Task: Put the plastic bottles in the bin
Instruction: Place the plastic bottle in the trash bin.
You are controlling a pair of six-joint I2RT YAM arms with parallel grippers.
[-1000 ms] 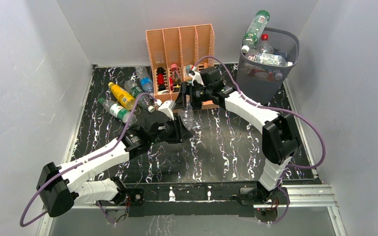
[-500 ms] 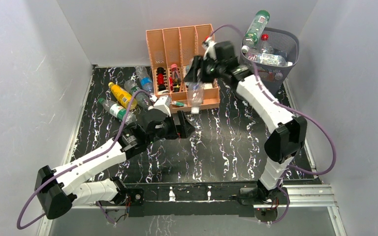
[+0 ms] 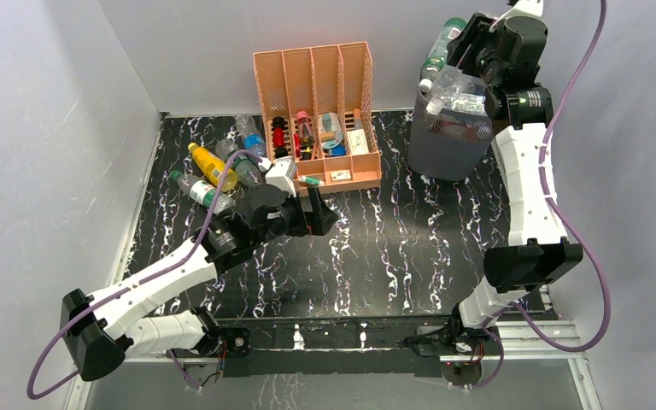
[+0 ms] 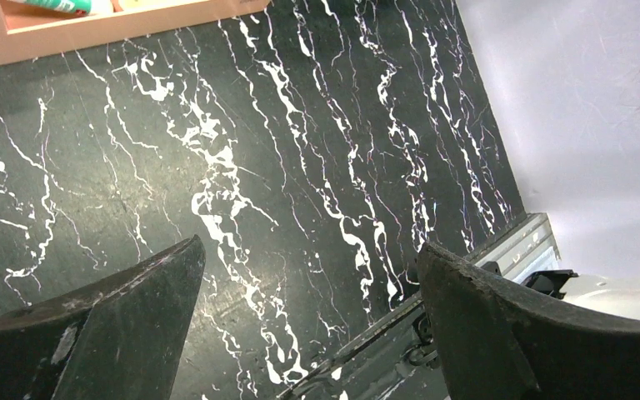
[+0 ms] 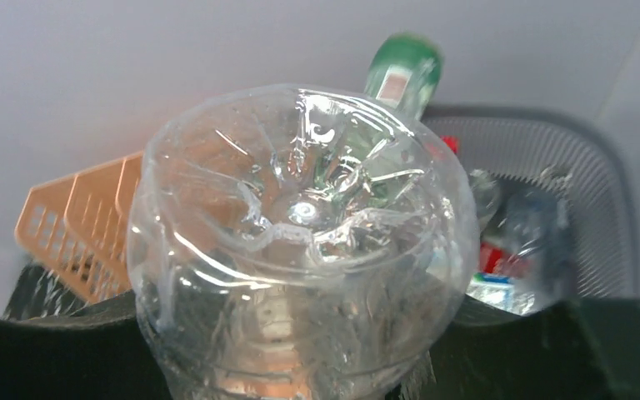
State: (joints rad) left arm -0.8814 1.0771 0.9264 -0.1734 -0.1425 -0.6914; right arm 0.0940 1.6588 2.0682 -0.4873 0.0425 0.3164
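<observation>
1. Black marble tabletop (image 3: pixel 393 248) with white veins runs between pale walls, the arm bases at its near edge.
2. Near the middle, the left gripper (image 3: pixel 320 218) hangs well above the tabletop with its jaws spread wide and nothing held. The left wrist view shows only marble between its fingers (image 4: pixel 133 317).
3. Behind that arm, at the far left, loose plastic bottles (image 3: pixel 222 166) lie clustered on the tabletop: one yellow, others clear with green or blue labels.
4. At the far edge stands the peach four-slot organizer (image 3: pixel 273 85), with small red, black and blue items low in its slots.
5. In the far right corner, the dark grey mesh bin (image 3: pixel 444 154) holds several bottles. A green bottle (image 3: pixel 442 43) pokes above its rim.
6. Raised above the bin, the right gripper (image 3: pixel 465 73) is clamped on a clear bottle (image 5: pixel 300 250). Only the right wrist view shows its moulded base filling the frame and the labelled bottles inside the bin beyond it.
</observation>
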